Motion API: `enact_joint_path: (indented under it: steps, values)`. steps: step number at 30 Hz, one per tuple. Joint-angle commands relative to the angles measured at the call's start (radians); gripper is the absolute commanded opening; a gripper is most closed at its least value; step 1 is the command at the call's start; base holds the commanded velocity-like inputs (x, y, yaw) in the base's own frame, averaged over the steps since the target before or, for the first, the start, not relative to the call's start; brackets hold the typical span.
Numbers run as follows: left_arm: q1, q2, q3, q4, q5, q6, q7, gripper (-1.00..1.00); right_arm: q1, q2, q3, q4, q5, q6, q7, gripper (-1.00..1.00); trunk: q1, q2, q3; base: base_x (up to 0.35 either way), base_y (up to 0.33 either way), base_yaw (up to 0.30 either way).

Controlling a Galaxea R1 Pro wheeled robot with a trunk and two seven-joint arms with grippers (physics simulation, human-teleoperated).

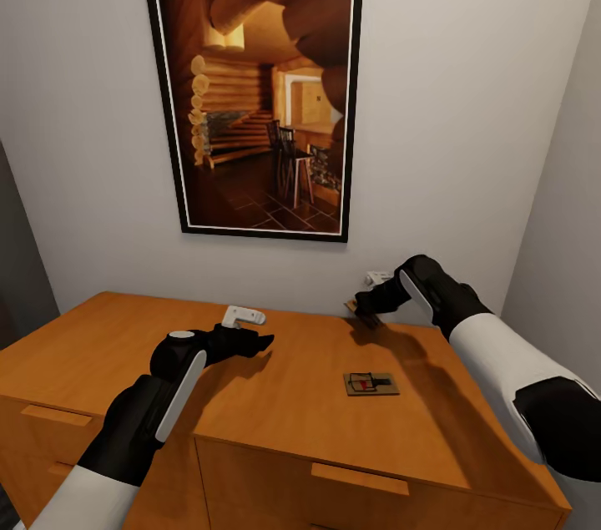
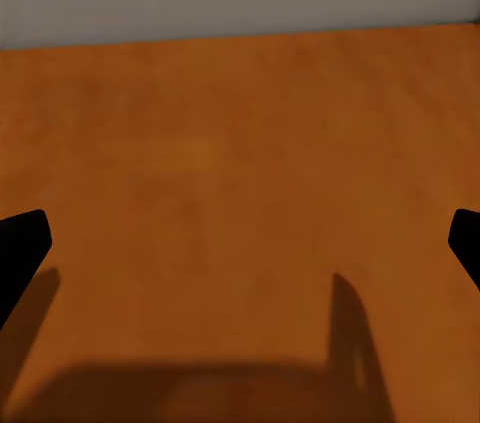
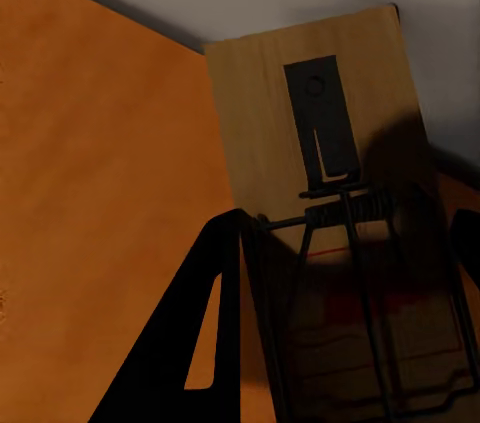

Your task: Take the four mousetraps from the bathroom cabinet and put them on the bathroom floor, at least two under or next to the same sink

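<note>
A room in a home is shown, rendered in a sim. A framed picture [image 1: 260,83] of a log-cabin interior is hung on a plain pale wall [image 1: 467,96] at upper centre, and a low orange-brown wooden cabinet [image 1: 275,413] with bar-handled drawers is set against it below.

Head view looks down; wrist views close over cabinet [image 1: 275,396] top

I am counting two mousetraps: one mousetrap [image 1: 371,384] is lying flat on the cabinet [image 1: 125,346] top, and a second mousetrap [image 3: 330,203] is sitting at the right gripper [image 1: 365,306] near the wall. I am seeing one cabinet, one framed picture [image 1: 255,79], two grippers, and three drawer handles.
</note>
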Motion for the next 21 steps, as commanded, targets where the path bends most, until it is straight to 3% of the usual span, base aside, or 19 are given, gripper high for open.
enact_joint_path:
  steps: [1, 21]
  values:
    - [-0.001, 0.000, -0.001, -0.001, 0.004, 0.004, 0.001, 1.00, -0.064, -0.001, 0.001, -0.003, 0.001, 0.003, -0.006, -1.00, 0.000, -0.001, -0.001, 0.000, 0.000, 0.000]
    - [-0.001, 0.005, -0.012, -0.003, 0.004, 0.006, -0.014, 1.00, -0.064, -0.001, 0.011, -0.003, 0.004, 0.003, -0.003, -1.00, 0.000, -0.001, -0.001, 0.000, 0.000, 0.000]
